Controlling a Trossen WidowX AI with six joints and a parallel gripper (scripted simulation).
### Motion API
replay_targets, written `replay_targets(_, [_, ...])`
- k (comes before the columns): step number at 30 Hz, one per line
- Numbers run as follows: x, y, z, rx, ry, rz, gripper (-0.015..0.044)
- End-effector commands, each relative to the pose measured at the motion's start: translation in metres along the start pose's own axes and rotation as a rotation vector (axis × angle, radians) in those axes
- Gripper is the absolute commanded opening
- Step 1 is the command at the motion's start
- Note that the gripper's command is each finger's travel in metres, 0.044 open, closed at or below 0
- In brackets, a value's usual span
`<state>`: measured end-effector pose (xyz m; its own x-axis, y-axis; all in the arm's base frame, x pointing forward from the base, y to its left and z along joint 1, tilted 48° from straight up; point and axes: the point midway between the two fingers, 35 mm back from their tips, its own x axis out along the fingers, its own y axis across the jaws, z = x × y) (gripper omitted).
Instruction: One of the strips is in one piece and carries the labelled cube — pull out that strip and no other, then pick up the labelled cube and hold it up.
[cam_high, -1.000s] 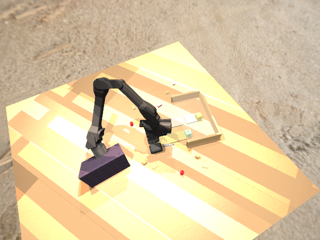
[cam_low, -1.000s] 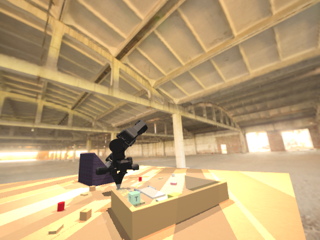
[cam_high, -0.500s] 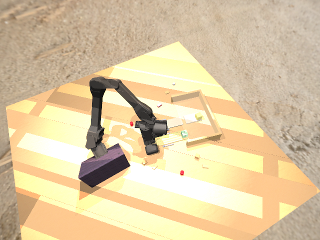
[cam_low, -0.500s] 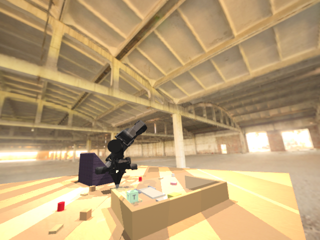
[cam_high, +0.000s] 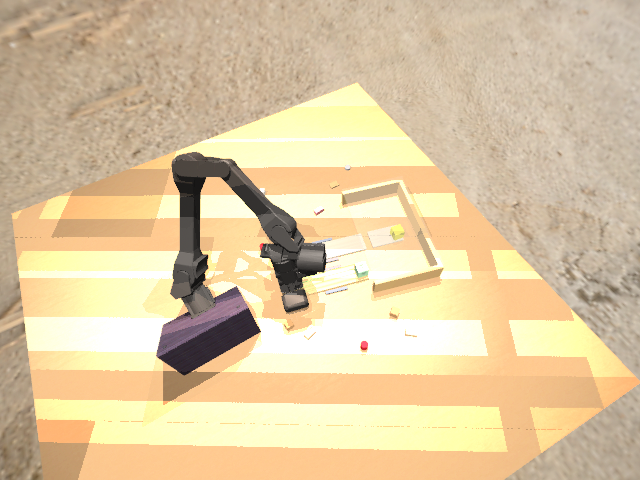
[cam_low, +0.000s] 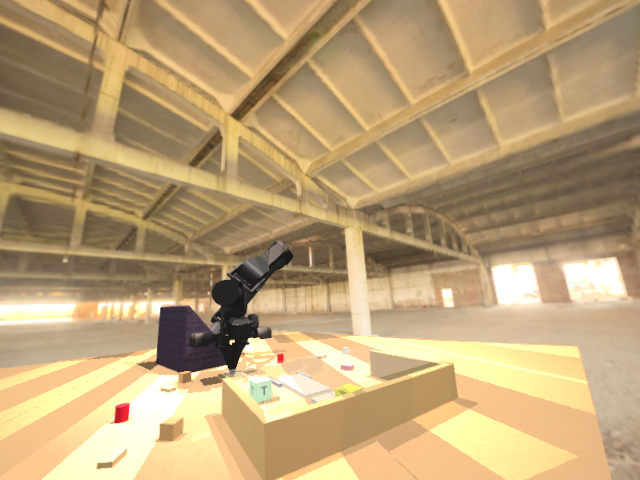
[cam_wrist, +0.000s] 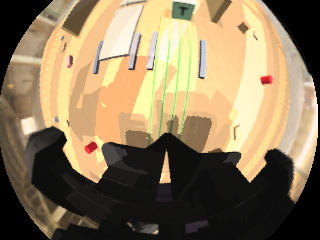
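Note:
The labelled cube (cam_high: 361, 269) (cam_low: 260, 389) (cam_wrist: 183, 10), pale green with a T, sits on the far part of a strip with green lines (cam_wrist: 176, 75), at the frame's open side. This strip shows no gap; its near end is hidden by the fingers. Another strip is split: a pale near piece (cam_high: 347, 246) (cam_low: 305, 385) (cam_wrist: 121, 32) lies apart from a far piece (cam_high: 379, 237), which carries a yellow cube (cam_high: 397, 231) (cam_low: 347, 389). My gripper (cam_low: 232, 372) (cam_wrist: 167, 135) is shut and empty, pointing down over the green-lined strip's near end. Contact with it cannot be told.
A low walled frame (cam_high: 408, 277) (cam_low: 361, 401) surrounds the far area, open towards the arm. Thin bluish rails (cam_wrist: 202, 59) (cam_wrist: 98, 57) flank the strips. Red cylinders (cam_high: 364, 345) (cam_wrist: 90, 147) and small tan blocks (cam_high: 394, 312) lie around. A purple block (cam_high: 206, 330) stands at the arm's base.

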<state>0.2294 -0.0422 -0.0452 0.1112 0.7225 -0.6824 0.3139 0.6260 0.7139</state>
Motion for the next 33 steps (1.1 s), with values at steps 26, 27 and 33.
replay_targets(26, [0.005,0.001,-0.04,0.008,0.033,-0.002,0.0])
replay_targets(27, [0.005,0.001,-0.04,0.008,0.033,-0.002,0.0])
replay_targets(33, [0.005,0.001,-0.04,0.008,0.033,-0.002,0.0])
